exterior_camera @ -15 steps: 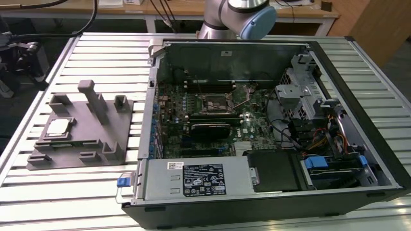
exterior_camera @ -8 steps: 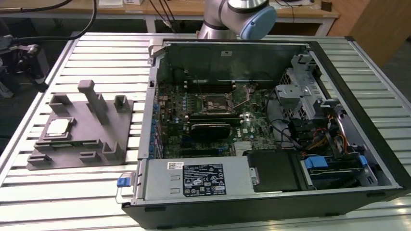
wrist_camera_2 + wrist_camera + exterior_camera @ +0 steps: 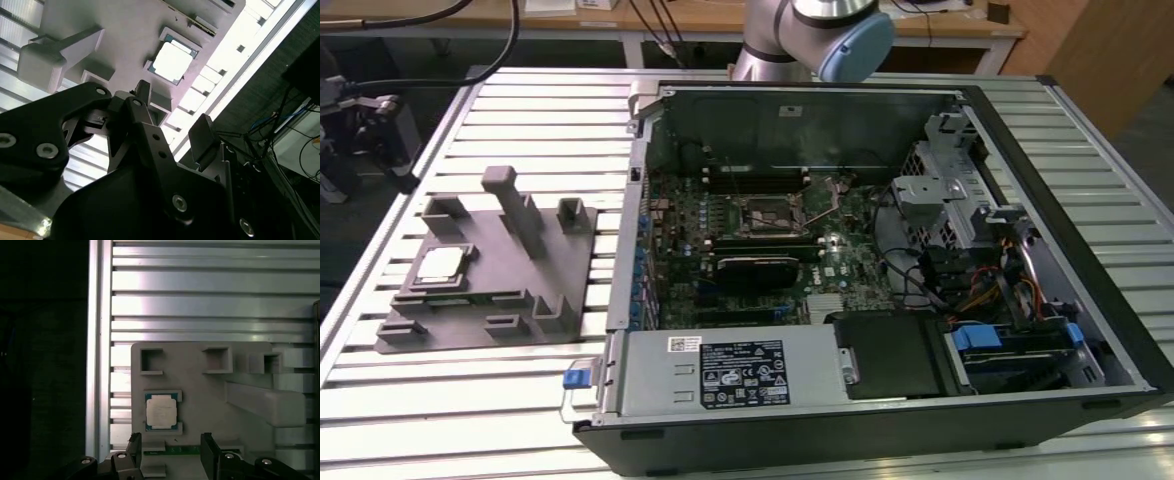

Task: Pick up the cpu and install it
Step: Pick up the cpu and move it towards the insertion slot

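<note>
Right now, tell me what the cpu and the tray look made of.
The cpu looks metal-topped: silvery with a soft sheen and a greenish rim, perhaps circuit board. The tray seems plastic: uniform matte grey, with blocky moulded posts.

Silvery cpu [image 3: 161, 411] (green-edged), grey tray [image 3: 200, 395], ribbed silver table [image 3: 200, 290].

Grey plastic tray [image 3: 200, 390]: lies on slatted aluminium table [image 3: 200, 290], with square pockets and a long raised block.
Cpu [image 3: 161, 411]: silvery top, seated flat in a tray recess.
Gripper [image 3: 170, 441]: above the tray, near the cpu. Black fingers [image 3: 210, 455] spread apart, holding nothing.
</note>
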Controlling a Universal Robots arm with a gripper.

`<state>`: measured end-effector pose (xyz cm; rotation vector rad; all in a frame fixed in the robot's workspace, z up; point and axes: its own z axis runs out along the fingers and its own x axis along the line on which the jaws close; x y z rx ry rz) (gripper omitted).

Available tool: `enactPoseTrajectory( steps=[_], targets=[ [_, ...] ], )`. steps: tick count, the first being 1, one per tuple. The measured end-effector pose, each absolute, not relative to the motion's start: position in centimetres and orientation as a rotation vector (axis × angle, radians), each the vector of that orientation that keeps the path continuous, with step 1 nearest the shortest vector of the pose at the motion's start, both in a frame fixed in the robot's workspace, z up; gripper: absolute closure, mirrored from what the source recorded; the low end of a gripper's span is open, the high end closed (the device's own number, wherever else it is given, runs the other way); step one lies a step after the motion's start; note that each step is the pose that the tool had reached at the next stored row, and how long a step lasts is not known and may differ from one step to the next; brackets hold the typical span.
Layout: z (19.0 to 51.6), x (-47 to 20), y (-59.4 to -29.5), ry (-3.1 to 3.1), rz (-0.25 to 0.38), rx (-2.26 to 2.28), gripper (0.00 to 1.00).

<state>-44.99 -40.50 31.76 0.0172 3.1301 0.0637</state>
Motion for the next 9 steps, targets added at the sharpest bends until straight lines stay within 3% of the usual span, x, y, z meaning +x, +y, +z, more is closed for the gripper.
enactPoseTrajectory(
  steps=[9],
  targets=[
    [31.37, -45.08, -40.50, 3.130, 0.064, 0.017, 0.42]
  ],
)
